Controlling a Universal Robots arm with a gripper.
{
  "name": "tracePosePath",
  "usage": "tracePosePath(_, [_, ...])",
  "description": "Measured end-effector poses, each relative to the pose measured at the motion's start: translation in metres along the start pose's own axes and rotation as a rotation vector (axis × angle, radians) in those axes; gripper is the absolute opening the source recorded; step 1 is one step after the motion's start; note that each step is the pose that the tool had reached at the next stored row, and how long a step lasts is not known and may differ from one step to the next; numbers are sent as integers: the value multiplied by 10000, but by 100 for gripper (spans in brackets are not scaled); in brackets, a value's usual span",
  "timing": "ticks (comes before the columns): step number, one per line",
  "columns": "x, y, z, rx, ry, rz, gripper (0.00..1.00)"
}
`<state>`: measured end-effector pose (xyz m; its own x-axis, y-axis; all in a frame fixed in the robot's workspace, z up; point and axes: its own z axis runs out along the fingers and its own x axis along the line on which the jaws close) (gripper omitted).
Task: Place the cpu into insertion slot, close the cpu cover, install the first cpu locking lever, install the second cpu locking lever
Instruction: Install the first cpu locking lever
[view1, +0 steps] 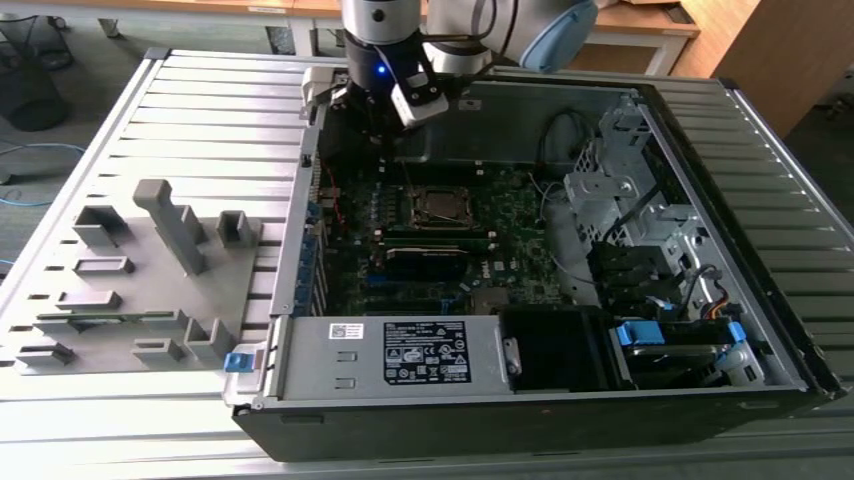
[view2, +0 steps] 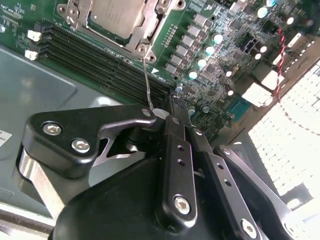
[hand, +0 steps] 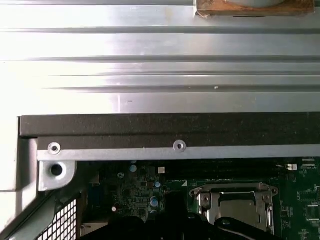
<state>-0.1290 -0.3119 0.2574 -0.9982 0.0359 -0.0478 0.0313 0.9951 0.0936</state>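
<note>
Just beyond tool (view2: 167, 113) tip, cpu (view2: 117, 15) under cpu cover (view2: 145, 35), nr mem slots

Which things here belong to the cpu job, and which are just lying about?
Job: gripper, shut on a locking lever; cpu under the cpu cover.
Lying about: power supply, memory slots, grey fixture tray.

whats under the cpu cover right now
The dull silver-grey top of the square cpu shows through the window of the thin silver-grey metal cpu cover. The black insertion slot beneath is covered by both, so it cannot be seen.
</note>
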Motion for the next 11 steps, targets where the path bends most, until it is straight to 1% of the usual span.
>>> tracePosePath(4, [-28, 17, 11, -1, 1, 0, 11])
tracePosePath(7, [-94, 28, 19, -2, 0, 0, 11])
tracePosePath(11, [-205, 36, 27, -1, 0, 1, 11])
